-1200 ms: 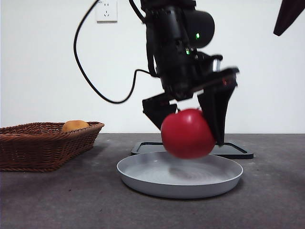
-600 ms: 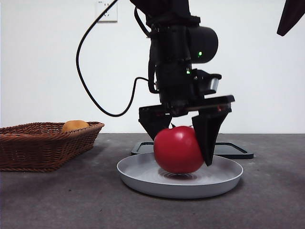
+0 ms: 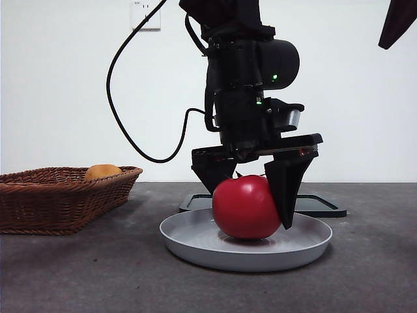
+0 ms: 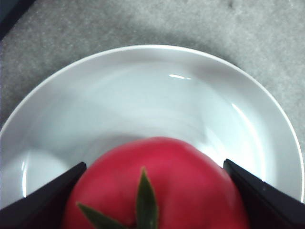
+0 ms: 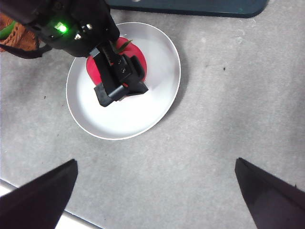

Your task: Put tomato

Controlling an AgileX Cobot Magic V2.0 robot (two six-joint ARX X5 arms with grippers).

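At the centre of the front view, the left gripper (image 3: 255, 195) clasps the glossy round red tomato (image 3: 246, 207), which sits on the shallow white round plate (image 3: 195, 244). The right gripper (image 5: 155, 191) hangs high, jaws spread wide, holding nothing.

From my right gripper (image 5: 155, 191), jaws wide apart, I see the left gripper (image 5: 112, 71) clamping the tomato (image 5: 138, 64) in the white plate (image 5: 157, 100)

Front view sits low, level with the bench (image 3: 78, 274); both wrist views look down (left closest) on the plate (image 5: 157, 43).
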